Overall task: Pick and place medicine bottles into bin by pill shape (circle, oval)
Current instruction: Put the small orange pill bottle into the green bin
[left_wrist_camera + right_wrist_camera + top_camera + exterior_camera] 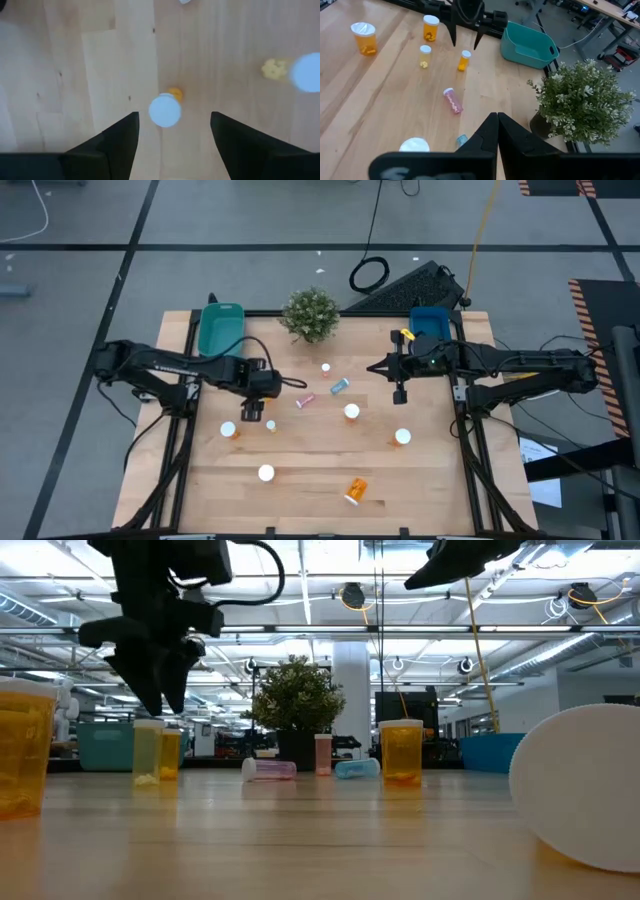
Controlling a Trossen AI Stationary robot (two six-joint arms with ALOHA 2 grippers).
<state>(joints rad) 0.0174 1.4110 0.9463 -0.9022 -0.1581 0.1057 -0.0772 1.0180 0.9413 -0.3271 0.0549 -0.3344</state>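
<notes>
Medicine bottles [351,411] scattered over surface [300,490]. Left claw [250,412] spread, above small upright bottle [165,109] at 9 o'clock; center, drop straight. Right claw [399,392] pressed together, 3 o'clock.

Wooden table [300,480], scattered medicine bottles [351,412], two bins [220,328], plant [310,313]
</notes>
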